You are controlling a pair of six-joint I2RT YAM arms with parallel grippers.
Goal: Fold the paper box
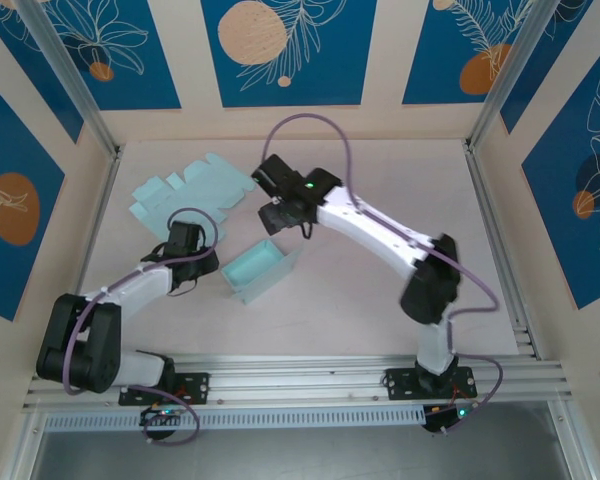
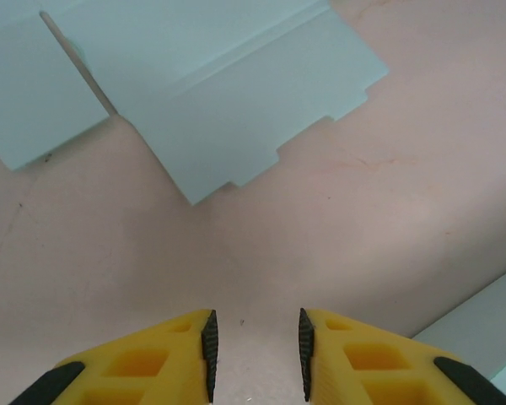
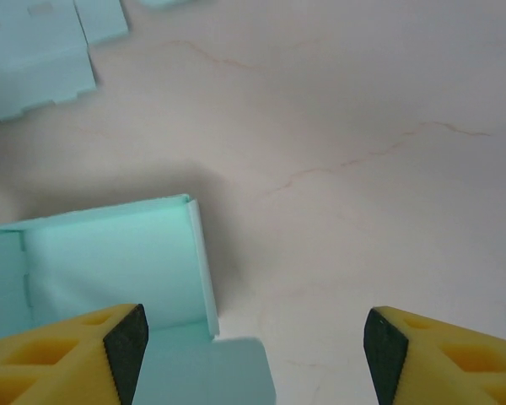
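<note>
The partly folded mint paper box [image 1: 260,270] stands in the middle of the table with its walls up and one flap standing raised at the front. In the right wrist view the paper box [image 3: 110,261] is at lower left, its flap reaching in beside the left finger. My right gripper [image 3: 253,354] hangs just above and behind the box [image 1: 280,216], open wide and holding nothing. My left gripper [image 1: 188,246] is to the left of the box. Its jaws [image 2: 257,354] stand narrowly open over bare table, with a corner of the box [image 2: 489,312] at lower right.
A flat, unfolded mint paper cutout [image 1: 190,188] lies at the back left and also shows ahead of the left fingers [image 2: 236,93] and at the top left of the right wrist view [image 3: 34,59]. Metal frame posts and patterned walls [image 1: 280,50] enclose the table.
</note>
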